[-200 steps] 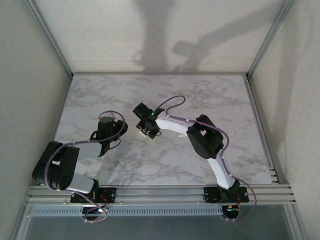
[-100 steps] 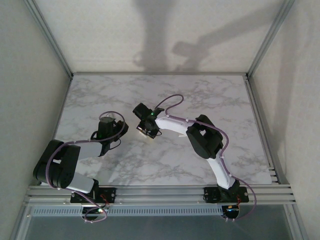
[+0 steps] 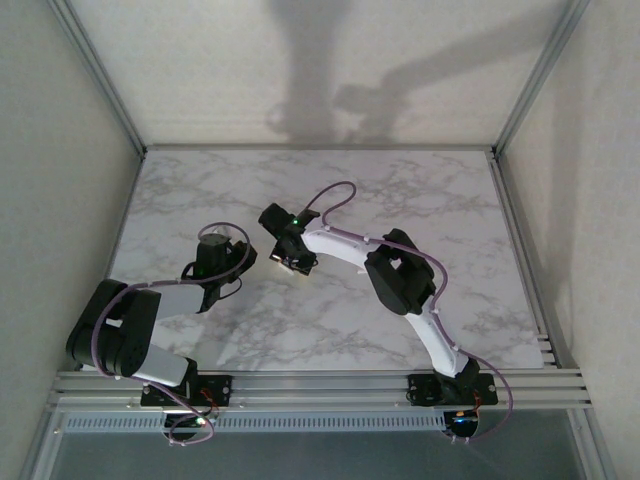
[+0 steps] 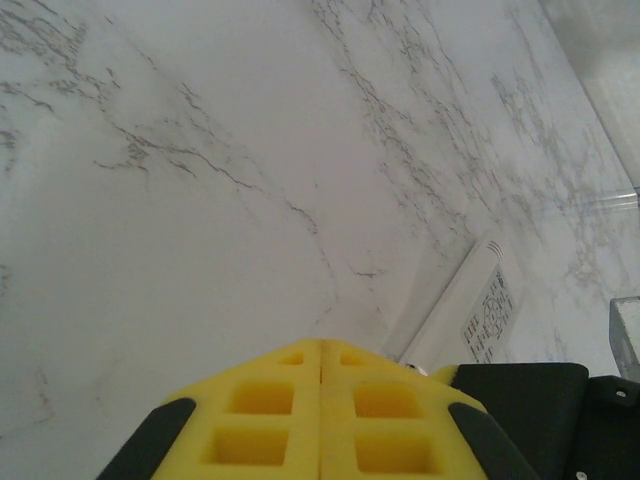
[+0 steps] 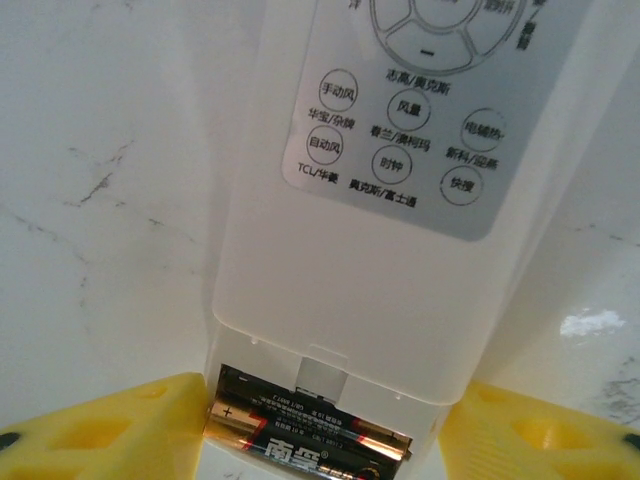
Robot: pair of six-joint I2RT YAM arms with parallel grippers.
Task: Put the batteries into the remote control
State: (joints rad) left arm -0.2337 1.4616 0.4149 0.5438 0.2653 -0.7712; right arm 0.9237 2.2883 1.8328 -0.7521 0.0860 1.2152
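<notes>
A slim white rectangular plastic remote control (image 5: 350,280) lay flat on the white grey-veined marble tabletop (image 3: 400,190), left of centre and under the right arm's wrist. Its grey button panel (image 5: 420,120) faced up. The battery compartment at its near end was uncovered. Two dark cylindrical batteries (image 5: 320,445) with copper-coloured ends lay side by side inside it. The right gripper (image 5: 330,400) straddled that end, its yellow fingers (image 5: 100,430) part open on both long sides of the remote control, not yet clamping it. The left gripper (image 4: 320,345) sat just beside the handset with its yellow jaws pressed together, holding nothing.
</notes>
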